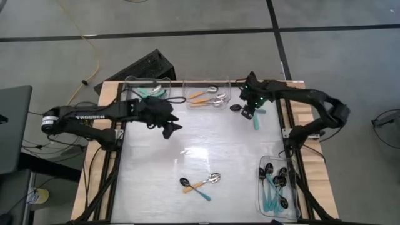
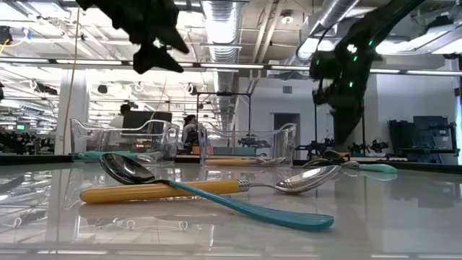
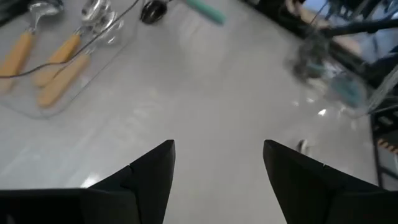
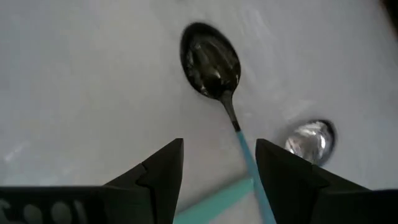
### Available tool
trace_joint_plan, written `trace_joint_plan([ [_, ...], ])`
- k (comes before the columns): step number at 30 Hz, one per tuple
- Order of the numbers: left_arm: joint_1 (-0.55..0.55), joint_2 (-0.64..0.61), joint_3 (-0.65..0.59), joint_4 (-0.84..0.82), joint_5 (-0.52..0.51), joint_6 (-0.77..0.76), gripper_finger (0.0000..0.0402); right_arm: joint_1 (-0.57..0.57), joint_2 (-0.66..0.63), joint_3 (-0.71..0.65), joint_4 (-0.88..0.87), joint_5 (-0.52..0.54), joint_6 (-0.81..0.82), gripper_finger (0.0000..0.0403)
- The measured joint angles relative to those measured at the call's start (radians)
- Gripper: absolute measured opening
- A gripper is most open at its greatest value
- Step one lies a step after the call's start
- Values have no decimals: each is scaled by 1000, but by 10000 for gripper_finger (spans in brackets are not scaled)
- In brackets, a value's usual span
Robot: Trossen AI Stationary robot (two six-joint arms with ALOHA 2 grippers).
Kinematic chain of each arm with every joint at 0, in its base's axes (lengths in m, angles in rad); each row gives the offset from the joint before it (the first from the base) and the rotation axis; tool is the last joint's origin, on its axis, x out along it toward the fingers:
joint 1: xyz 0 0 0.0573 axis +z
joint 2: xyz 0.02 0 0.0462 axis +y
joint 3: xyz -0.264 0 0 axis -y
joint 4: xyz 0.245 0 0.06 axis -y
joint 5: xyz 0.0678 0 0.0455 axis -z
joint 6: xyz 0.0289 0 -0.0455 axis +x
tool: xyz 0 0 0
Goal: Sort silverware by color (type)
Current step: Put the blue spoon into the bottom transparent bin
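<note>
One readable label: "TROSSEN" on left arm [image 1: 87, 117]. Left tool [image 1: 170, 128] off the tabletop [image 1: 187, 144] w/ fingers apart, nothing held, near bin [image 1: 209, 94] w/ orange-handled spoons [image 1: 203, 97]. Right tool [image 1: 248, 114] open, empty, over black-bowl teal spoon [image 4: 214, 65]; handle cut off by fingers. Second teal spoon [image 1: 258, 119] just beside. Two crossed spoons [image 1: 201, 184] mid-front. Right-front bin [image 1: 278, 185] spoons hard to count.

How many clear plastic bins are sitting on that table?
3: one bin at the far left corner, a second bin beside it at the far edge's middle, and a third bin at the near right corner.
</note>
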Motion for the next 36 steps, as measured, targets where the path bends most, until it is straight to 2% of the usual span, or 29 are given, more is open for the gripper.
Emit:
trace_joint_plan([
  [4,-44,-25,0,9,-57,-62,229,-20,96,0,66,7,-85,223],
  [7,-54,-48,0,21,-104,-87,229,-14,135,2,88,91,-142,223],
  [13,-54,-85,0,49,-139,-109,229,-11,141,4,96,120,-180,223],
  [17,-54,-91,0,40,-151,-110,229,44,123,4,81,128,-171,223],
  [21,-54,-90,0,38,-158,-110,228,118,100,4,102,196,-85,223],
  [25,-54,-89,0,23,-164,-109,228,167,104,4,119,239,131,223],
  [31,-54,-89,0,5,-172,-107,228,204,108,1,179,433,444,223],
  [36,-54,-89,0,3,-168,-107,228,190,114,1,228,442,398,223],
])
